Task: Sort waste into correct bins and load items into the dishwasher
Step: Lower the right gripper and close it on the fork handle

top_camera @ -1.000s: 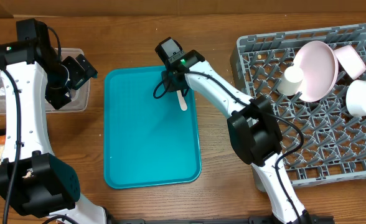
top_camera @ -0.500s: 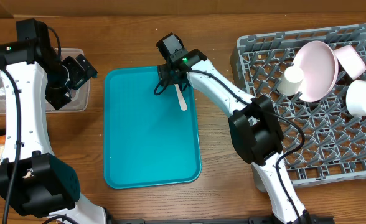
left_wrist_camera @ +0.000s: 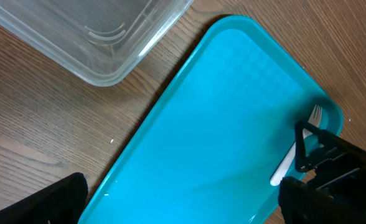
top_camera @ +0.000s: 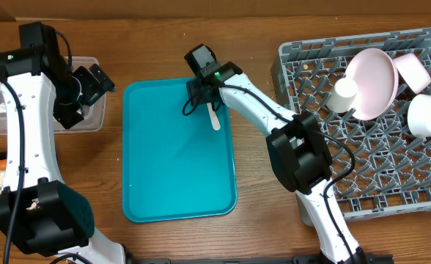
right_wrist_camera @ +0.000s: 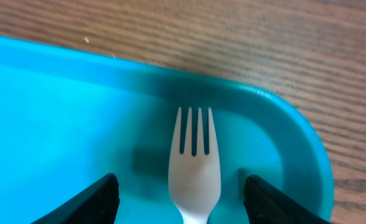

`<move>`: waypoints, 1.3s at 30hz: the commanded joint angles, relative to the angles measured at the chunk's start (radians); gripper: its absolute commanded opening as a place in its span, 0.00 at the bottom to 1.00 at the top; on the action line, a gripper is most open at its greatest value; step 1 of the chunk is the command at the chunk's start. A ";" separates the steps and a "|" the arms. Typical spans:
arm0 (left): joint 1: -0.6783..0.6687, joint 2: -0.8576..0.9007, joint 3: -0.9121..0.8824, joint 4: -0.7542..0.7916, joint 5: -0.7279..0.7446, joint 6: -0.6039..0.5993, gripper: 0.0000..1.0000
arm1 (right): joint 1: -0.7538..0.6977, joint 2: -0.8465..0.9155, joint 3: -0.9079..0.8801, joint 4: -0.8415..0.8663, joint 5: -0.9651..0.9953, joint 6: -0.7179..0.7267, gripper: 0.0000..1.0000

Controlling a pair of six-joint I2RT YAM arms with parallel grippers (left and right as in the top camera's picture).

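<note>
step in hand: lifting the fork [right_wrist_camera: 194, 168] off the teal tray [top_camera: 171, 169] for the dish rack [top_camera: 362, 161]; judged from the layout.
fork position: flat in the tray's far right corner, tines toward the far rim; nothing else seen on the tray.
fork long axis: runs far-to-near along the tray's right edge, a little askew in the overhead view.
right gripper [right_wrist_camera: 180, 186]: low over the fork, jaws spread, one finger either side of the neck just below the tines; tray blue shows in both gaps, so no pinch.
key relation: the fork lies directly between and beneath the jaws, its axis square to their closing line, so they would close across its narrow width.
left gripper [top_camera: 80, 94]: jaws spread wide, holding nothing, hanging over the clear tub [left_wrist_camera: 96, 62], well apart from the fork.
nearer arm: the right, plainly; the left wrist view catches the fork only at the tray's far corner.
rack load: pink plate [top_camera: 373, 82], small cup [top_camera: 341, 94], pink bowl [top_camera: 412, 71] and white bowl [top_camera: 426, 116] grouped at the far right; much of the grid is bare.
next move calls for: probably a touch lower, then a squeeze on the neck.
risk: a thin flat fork may skid or tip on the smooth tray.
cannot tell: whether the fingertips touch the tray surface.
</note>
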 commanded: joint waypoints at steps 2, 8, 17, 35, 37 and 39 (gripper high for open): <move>0.000 0.002 0.029 0.001 -0.013 -0.009 1.00 | 0.000 0.015 -0.033 0.025 -0.001 -0.002 0.66; 0.000 0.002 0.029 0.001 -0.013 -0.009 1.00 | 0.006 0.038 -0.033 0.054 -0.001 -0.006 0.61; 0.000 0.002 0.029 0.001 -0.014 -0.009 1.00 | 0.007 0.045 -0.028 0.039 0.007 -0.006 0.39; 0.000 0.002 0.029 0.001 -0.013 -0.009 1.00 | 0.007 0.024 0.025 0.028 0.002 -0.003 0.33; 0.000 0.002 0.029 0.001 -0.013 -0.009 1.00 | 0.007 0.024 0.024 0.027 0.002 -0.003 0.23; 0.000 0.002 0.029 0.001 -0.014 -0.009 1.00 | 0.007 0.023 0.024 0.022 0.002 -0.003 0.22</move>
